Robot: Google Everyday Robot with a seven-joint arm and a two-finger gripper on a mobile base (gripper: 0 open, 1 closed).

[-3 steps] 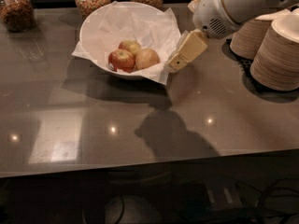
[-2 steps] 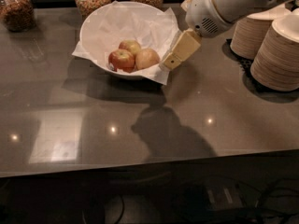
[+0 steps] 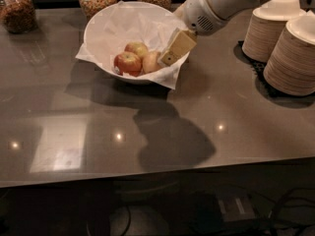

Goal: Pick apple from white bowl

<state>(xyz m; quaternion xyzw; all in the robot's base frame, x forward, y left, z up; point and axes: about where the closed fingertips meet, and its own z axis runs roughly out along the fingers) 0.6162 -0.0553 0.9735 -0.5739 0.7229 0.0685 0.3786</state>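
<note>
The blocky tan gripper [image 3: 173,49], its opening impossible to tell, hangs at the right rim of the crumpled-paper-lined round white bowl [image 3: 97,29], just beside the dull tan-pink apple [image 3: 150,62] lying inside.

My gripper [image 3: 173,49], at the rim of the white bowl [image 3: 94,27], hides part of the apple [image 3: 149,63], and my arm [image 3: 221,4] is cut off by the top edge.

Dim; gripper [image 3: 167,58] over white bowl [image 3: 106,26]; shadowed, glinting counter [image 3: 241,117].
</note>
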